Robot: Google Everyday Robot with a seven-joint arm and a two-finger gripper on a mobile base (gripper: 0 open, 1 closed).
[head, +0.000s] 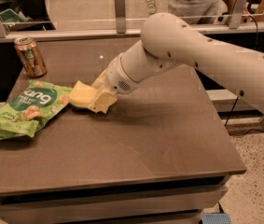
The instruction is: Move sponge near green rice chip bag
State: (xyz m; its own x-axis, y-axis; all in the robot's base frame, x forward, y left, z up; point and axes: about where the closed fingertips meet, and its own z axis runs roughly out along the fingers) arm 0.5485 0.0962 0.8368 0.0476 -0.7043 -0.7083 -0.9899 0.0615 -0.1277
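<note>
Yellow sponge (81,94) clamped in jaws, low over counter (159,139), just beside green rice chip bag (26,107); apparently positioned for release.

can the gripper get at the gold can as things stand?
Likely not yet: the gripper is shut on the sponge, at the edge of the green rice chip bag. The can stands upright behind the bag; nothing visibly blocks the way.

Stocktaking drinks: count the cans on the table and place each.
1. The can stands upright at the back-left corner of the table, behind the green bag. The gripper holds the sponge just right of that bag. None looks hidden.
</note>
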